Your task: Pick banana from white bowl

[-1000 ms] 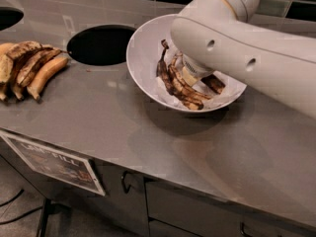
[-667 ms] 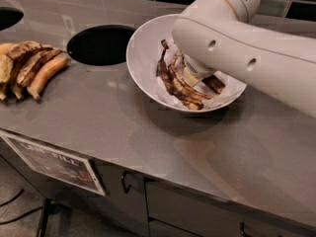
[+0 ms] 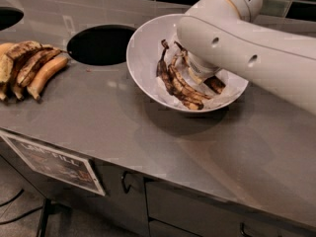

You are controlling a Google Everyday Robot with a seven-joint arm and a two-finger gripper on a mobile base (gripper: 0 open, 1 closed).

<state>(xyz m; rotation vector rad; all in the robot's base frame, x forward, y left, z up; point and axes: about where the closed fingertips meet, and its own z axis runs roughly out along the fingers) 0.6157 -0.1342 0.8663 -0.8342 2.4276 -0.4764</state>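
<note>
The white bowl [image 3: 143, 53] sits on the grey counter at centre. Inside it lies a joined pair of curved blackened bananas [image 3: 175, 83], stems pointing toward the far rim. A dark brown end [image 3: 215, 84] shows at the right under the arm; it may be the straight banana, the rest of it hidden. My gripper [image 3: 199, 74] is lowered into the bowl just right of the curved pair, mostly hidden behind my white arm [image 3: 237, 43].
A bunch of yellower, brown-patched bananas [image 3: 29, 68] lies at the counter's left. A round dark hole [image 3: 101, 44] is cut in the counter left of the bowl, another at the far left corner [image 3: 7, 18]. Cabinet doors with a label [image 3: 54, 163] are below the front edge.
My arm has shifted very slightly to the right over the bowl. The bowl and the bananas have not moved.
</note>
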